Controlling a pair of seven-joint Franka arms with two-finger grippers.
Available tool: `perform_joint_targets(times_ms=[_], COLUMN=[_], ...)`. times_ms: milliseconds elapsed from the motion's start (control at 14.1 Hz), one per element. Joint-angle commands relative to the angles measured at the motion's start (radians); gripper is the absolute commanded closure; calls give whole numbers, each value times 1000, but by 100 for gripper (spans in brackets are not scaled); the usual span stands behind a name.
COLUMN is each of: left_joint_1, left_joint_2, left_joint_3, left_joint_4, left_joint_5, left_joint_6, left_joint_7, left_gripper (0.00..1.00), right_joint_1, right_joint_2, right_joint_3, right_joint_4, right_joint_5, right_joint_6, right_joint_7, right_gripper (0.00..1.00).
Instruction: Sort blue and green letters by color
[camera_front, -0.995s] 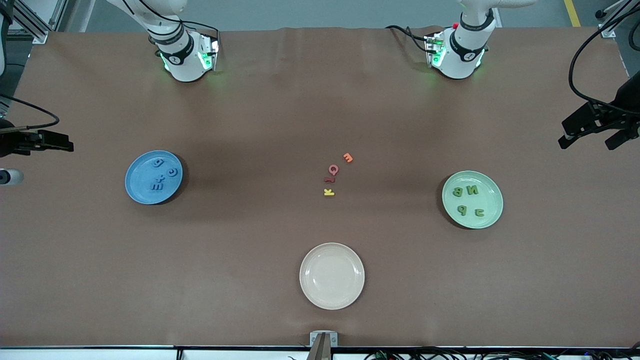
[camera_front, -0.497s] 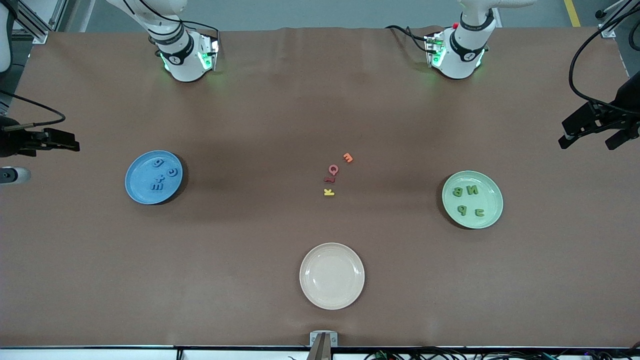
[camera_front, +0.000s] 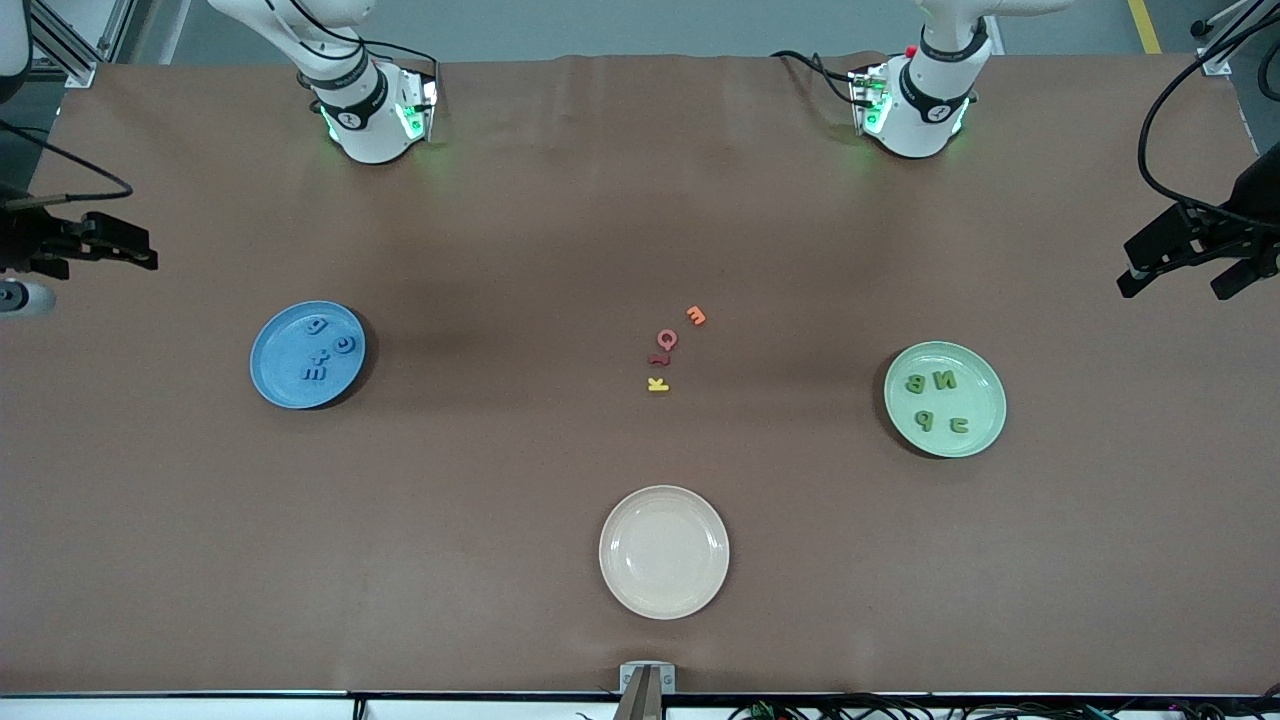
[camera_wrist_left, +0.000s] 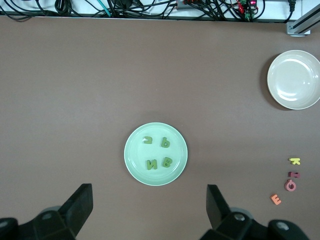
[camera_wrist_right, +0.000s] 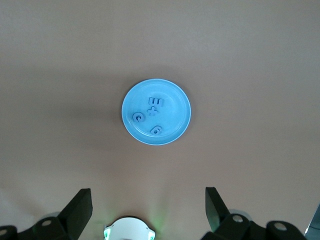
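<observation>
Several blue letters lie on the blue plate, also seen as blue letters in the right wrist view. Several green letters lie on the green plate, and the left wrist view shows the same green letters. My right gripper hangs open and empty high over the table edge at the right arm's end; its fingers stand wide apart. My left gripper hangs open and empty high over the left arm's end, above bare table beside the green plate.
An empty beige plate sits near the front camera's edge. Mid-table lie an orange letter, a red Q, a dark red letter and a yellow K. The right arm's base glows green.
The right gripper has drifted toward the bases' edge of the table. The left arm and all letters have stayed put.
</observation>
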Motion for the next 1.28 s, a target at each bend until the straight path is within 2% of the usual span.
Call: perform_joint_targets(times_ms=[0, 213, 711, 1208], left_joint_1=[1, 1, 1, 1], left_joint_2=[-6, -6, -6, -6], left_joint_3=[-6, -6, -6, -6], left_joint_4=[9, 9, 9, 9], left_joint_5=[21, 22, 22, 22], left_joint_6=[-17, -17, -17, -17], left_joint_7=[-4, -4, -4, -4], left_gripper=[0, 0, 0, 0], right_joint_1=[34, 43, 69, 80], right_joint_2=[-122, -158, -235, -220], right_joint_3=[-49, -76, -92, -95], right_joint_4=[-121, -121, -115, -72], right_joint_5=[16, 16, 6, 45], right_joint_6=[32, 0, -49, -43], right_joint_7=[-45, -62, -65, -45], right_gripper=[0, 0, 0, 0])
